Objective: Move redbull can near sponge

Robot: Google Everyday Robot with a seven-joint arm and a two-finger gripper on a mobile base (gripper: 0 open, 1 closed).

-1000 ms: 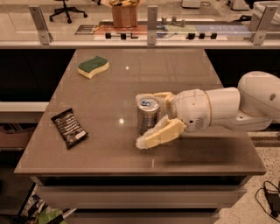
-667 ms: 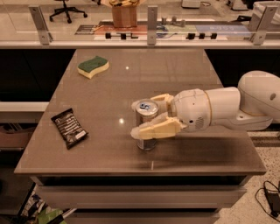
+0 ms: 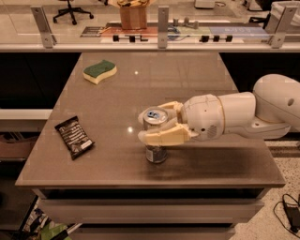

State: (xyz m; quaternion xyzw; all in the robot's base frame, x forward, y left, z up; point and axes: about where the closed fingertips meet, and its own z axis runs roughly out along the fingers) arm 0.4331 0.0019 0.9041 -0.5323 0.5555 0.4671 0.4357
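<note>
The redbull can (image 3: 155, 153), slim and silver with a blue mark on its top, stands upright on the brown table (image 3: 154, 84), near the front middle. My gripper (image 3: 152, 124) reaches in from the right on a white arm, with one cream finger (image 3: 161, 136) in front of the can's upper half and the other behind it. The fingers are closed on the can. The sponge (image 3: 99, 71), green on top and pale yellow below, lies at the table's far left, well away from the can.
A flat dark snack packet (image 3: 74, 137) lies near the table's front left edge. A glass rail with metal posts (image 3: 162, 26) runs along the far edge. A wooden box (image 3: 133, 14) stands behind it.
The gripper slid left around the can and its fingers closed on the can's upper half. The can stands slightly further left.
</note>
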